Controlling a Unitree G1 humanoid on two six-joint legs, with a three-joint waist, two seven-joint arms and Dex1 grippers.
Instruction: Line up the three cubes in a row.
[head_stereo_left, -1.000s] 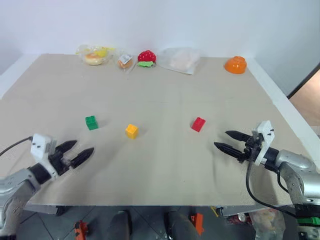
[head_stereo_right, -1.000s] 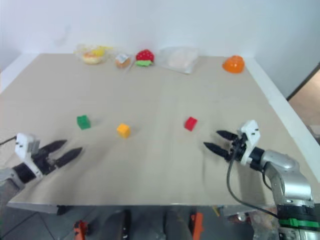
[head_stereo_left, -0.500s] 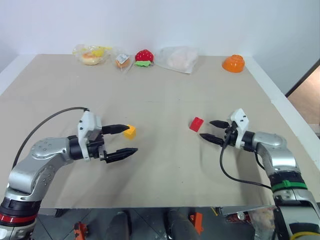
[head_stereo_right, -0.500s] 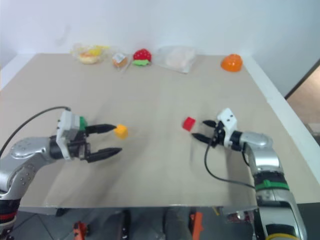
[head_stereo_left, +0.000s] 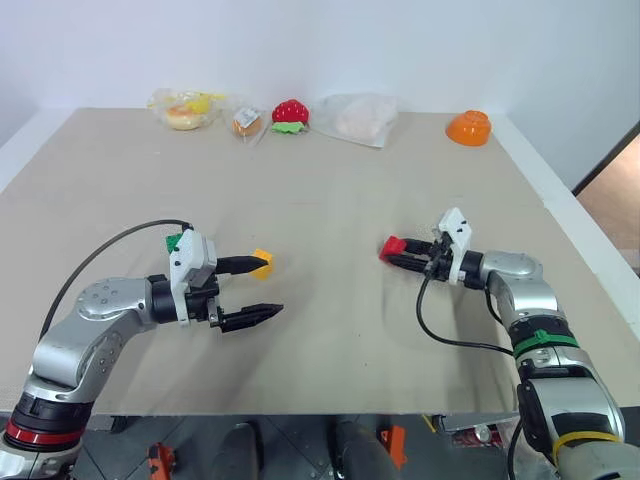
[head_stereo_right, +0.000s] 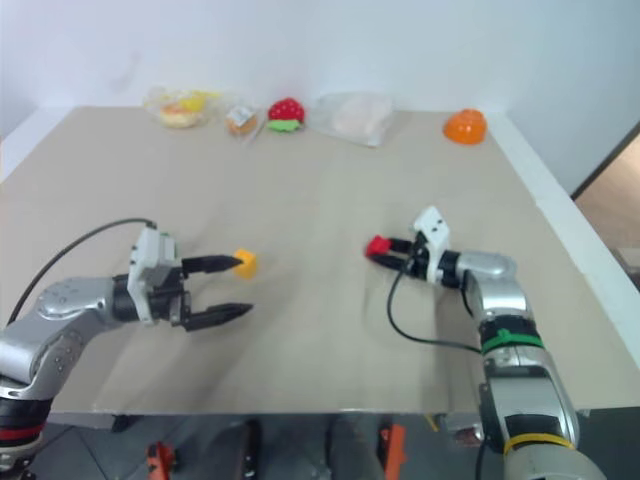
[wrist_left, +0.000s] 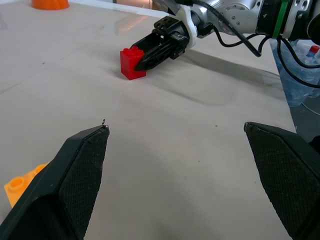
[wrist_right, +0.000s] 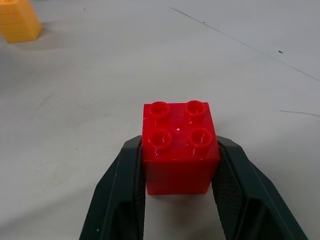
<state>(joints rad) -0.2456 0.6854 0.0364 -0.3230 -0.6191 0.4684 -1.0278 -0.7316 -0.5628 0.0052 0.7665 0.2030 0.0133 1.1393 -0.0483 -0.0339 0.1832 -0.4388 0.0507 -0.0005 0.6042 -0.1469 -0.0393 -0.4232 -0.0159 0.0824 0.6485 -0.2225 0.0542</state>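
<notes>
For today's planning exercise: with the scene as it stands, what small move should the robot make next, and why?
Probably slide the red cube toward the yellow-orange cube. The right gripper is shut on it, the cube sits on the table well apart from the yellow-orange one, and the left gripper stands open beside that.

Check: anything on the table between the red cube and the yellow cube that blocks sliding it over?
Nothing visible. Bare table lies between the red cube, held in the right end effector, and the yellow cube.
</notes>
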